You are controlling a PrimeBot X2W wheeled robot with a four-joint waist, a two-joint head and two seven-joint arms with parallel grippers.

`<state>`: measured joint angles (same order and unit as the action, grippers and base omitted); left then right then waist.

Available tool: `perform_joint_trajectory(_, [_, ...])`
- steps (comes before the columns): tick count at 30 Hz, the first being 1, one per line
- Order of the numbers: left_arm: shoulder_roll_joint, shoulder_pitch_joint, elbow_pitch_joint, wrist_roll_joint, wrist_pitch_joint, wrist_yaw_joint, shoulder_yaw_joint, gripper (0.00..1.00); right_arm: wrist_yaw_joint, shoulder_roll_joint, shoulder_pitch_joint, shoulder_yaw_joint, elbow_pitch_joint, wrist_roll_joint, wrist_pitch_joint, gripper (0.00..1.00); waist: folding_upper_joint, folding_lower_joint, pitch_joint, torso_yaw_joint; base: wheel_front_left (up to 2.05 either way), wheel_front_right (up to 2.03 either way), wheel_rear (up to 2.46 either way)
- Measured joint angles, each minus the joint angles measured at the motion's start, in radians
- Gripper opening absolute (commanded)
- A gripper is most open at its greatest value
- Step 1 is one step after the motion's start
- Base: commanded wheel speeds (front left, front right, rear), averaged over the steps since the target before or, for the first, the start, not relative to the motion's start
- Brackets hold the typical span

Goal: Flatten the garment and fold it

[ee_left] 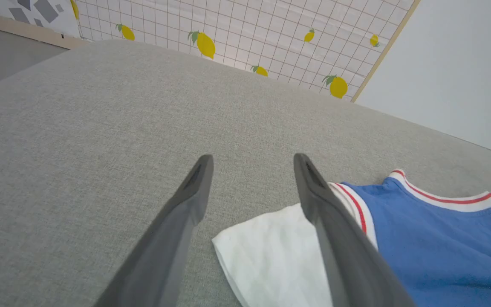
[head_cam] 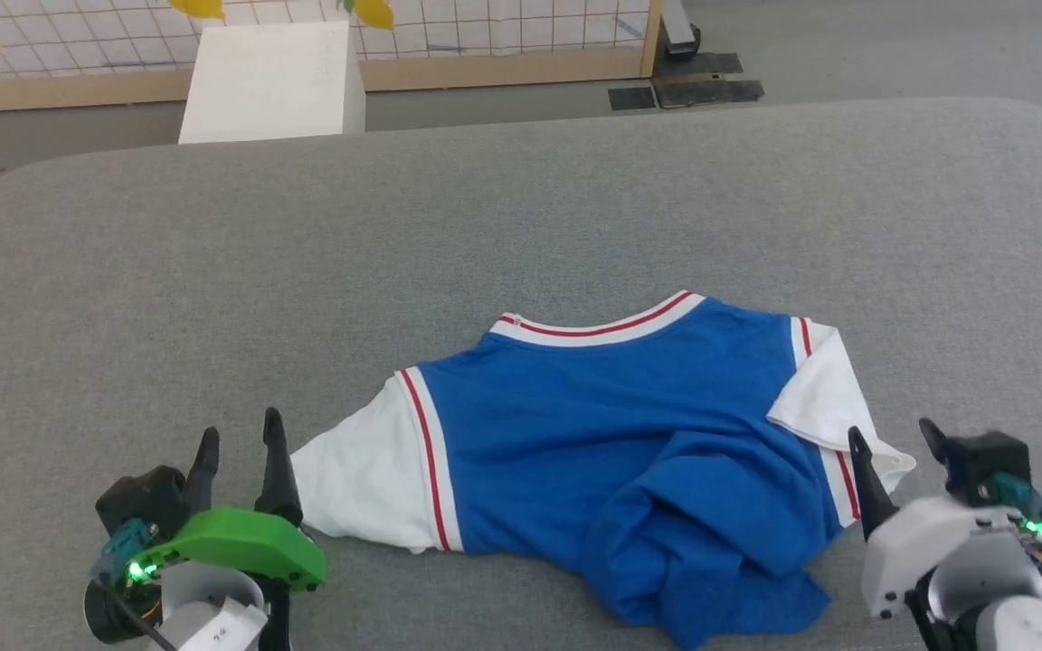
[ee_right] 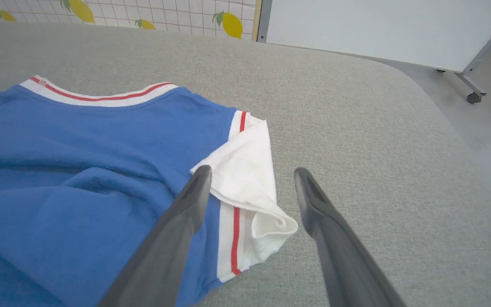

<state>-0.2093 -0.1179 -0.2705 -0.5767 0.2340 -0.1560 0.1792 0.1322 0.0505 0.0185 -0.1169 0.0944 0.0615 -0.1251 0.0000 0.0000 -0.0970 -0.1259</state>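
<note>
Standing wide apart, the left jaws held nothing; their two dark fingers [ee_left: 177,238] pointed out over bare grey cloth. From the left wrist view, one finger crossed in front of the edge of the white left sleeve [ee_left: 271,256], and I could not tell whether it touched the fabric. From the head view, those fingers [head_cam: 277,470] sat just beside the sleeve's tip [head_cam: 358,479], at the near left of the bench [head_cam: 485,208].

The right jaws were also spread wide and gripped nothing. Their fingers [ee_right: 173,243] framed the folded-over white right sleeve [ee_right: 245,170], which lay below them with its cuff curled up. Whether a fingertip met the cloth was unclear.

Between the two arms lay the garment [head_cam: 611,425], a royal-blue shirt spread across the near half of the bench. Its red-and-white striped neck trim [head_cam: 602,327] faced the far side. The upper body lay fairly smooth, while the lower blue part [head_cam: 693,533] was bunched and doubled over itself toward the near right. Red-and-white stripes ran where each sleeve joined the body.

The bench was covered in grey woven fabric with rounded corners. Beyond its far edge stood a white box [head_cam: 272,81] and a gridded panel printed with yellow lemons [head_cam: 485,27]. To the right, a plain white board [ee_right: 377,30] stood on a wheeled frame.
</note>
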Motion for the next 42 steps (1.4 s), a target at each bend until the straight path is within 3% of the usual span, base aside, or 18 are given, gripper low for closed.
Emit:
perform_joint_trajectory(5, [0.032, 0.006, 0.047, 0.060, 0.019, 0.041, -0.015, 1.00, 0.000, 0.009, 0.068, -0.007, 0.053, 0.102, -0.179, 1.00, 0.0000, 0.0000, -0.002, 0.022, 0.00, 0.00, 0.00])
perform_joint_trajectory(11, [0.084, 0.019, 0.091, 0.125, 0.023, 0.079, -0.063, 1.00, 0.000, 0.079, 0.124, 0.024, 0.148, 0.129, -0.290, 1.00, 0.0000, 0.0000, -0.018, 0.051, 0.00, 0.00, 0.00])
perform_joint_trajectory(16, [0.107, 0.022, 0.090, 0.164, 0.023, 0.108, -0.090, 1.00, 0.000, 0.123, 0.177, 0.092, 0.228, 0.118, -0.311, 1.00, 0.0000, 0.0000, -0.041, 0.067, 0.00, 0.00, 0.00])
perform_joint_trajectory(26, [0.137, 0.010, 0.073, 0.190, 0.023, 0.147, -0.121, 1.00, 0.000, 0.141, 0.280, 0.157, 0.316, 0.094, -0.287, 1.00, 0.0000, 0.0001, -0.089, 0.093, 0.00, 0.00, 0.00])
perform_joint_trajectory(27, [0.140, 0.007, 0.071, 0.191, 0.023, 0.148, -0.122, 1.00, 0.000, 0.141, 0.288, 0.155, 0.324, 0.094, -0.282, 0.93, 0.0000, 0.0001, -0.093, 0.095, 0.00, 0.00, 0.00])
perform_joint_trajectory(28, [0.142, 0.004, 0.070, 0.193, 0.023, 0.148, -0.122, 1.00, 0.000, 0.141, 0.295, 0.151, 0.332, 0.095, -0.278, 0.49, 0.0000, 0.0000, -0.096, 0.097, 0.00, 0.00, 0.00])
perform_joint_trajectory(29, [0.143, 0.002, 0.068, 0.195, 0.023, 0.152, -0.122, 1.00, 0.000, 0.141, 0.301, 0.146, 0.341, 0.096, -0.276, 0.31, 0.0000, 0.0000, -0.099, 0.099, 0.00, 0.00, 0.00])
perform_joint_trajectory(30, [0.144, 0.001, 0.066, 0.198, 0.023, 0.155, -0.122, 1.00, 0.000, 0.141, 0.305, 0.141, 0.347, 0.096, -0.272, 0.00, 0.0000, 0.0000, -0.100, 0.100, 0.00, 0.00, 0.00])
perform_joint_trajectory(36, [0.149, -0.007, 0.054, 0.218, 0.023, 0.160, -0.126, 1.00, 0.000, 0.120, 0.314, 0.073, 0.365, 0.095, -0.218, 0.00, 0.0000, 0.0000, -0.099, 0.098, 0.00, 0.00, 0.00])
perform_joint_trajectory(42, [0.152, -0.006, 0.045, 0.221, 0.023, 0.164, -0.134, 1.00, 0.000, 0.070, 0.313, -0.141, 0.321, 0.037, -0.160, 0.00, 0.0000, 0.0000, -0.081, 0.087, 0.00, 0.00, 0.00])
